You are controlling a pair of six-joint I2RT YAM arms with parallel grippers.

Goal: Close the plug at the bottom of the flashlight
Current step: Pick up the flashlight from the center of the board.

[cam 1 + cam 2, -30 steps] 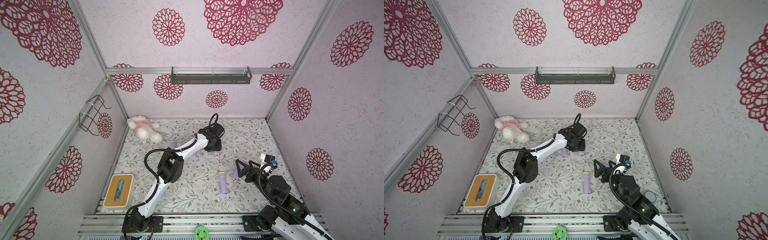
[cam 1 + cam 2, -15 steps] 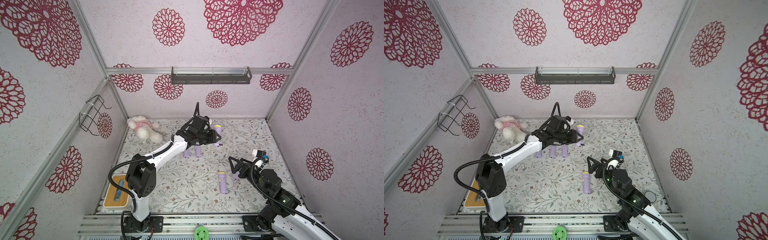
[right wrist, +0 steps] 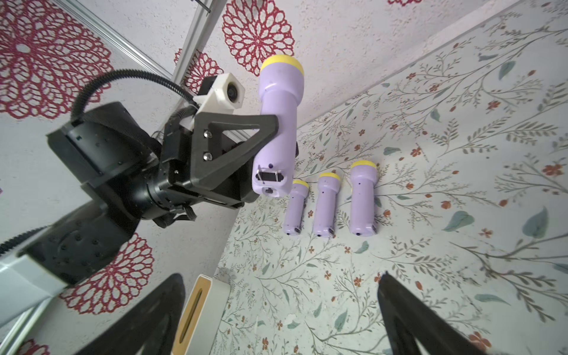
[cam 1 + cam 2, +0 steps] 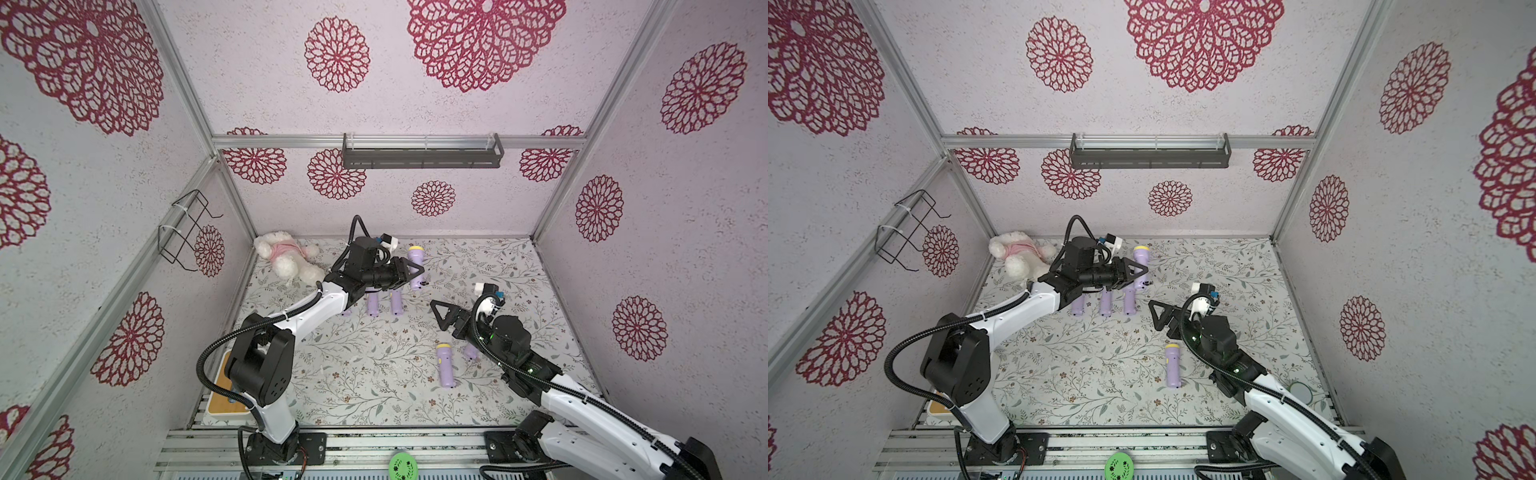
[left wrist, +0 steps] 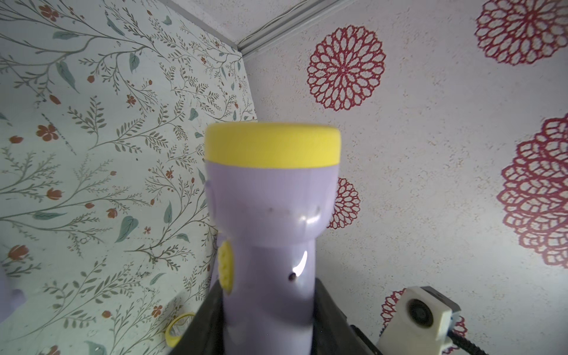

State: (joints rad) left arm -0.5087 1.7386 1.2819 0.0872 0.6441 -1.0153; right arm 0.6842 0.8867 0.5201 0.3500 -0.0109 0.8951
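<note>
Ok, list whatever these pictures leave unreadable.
Left wrist view: the left hand hides the bottom end of the held flashlight.
A top view: the right arm covers most of a purple item beside it.
Both top views: the left arm hides what lies in the wooden tray.
Right wrist view: the edge cuts off the right hand.

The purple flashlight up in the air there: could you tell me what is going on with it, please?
The left arm holds a purple flashlight by its handle in closed jaws, off the table. Its bottom end, where the plug looks not yet folded shut, faces the right arm, whose jaws stand wide open and empty, apart from it. Three more flashlights lie in a row on the table beneath.
</note>
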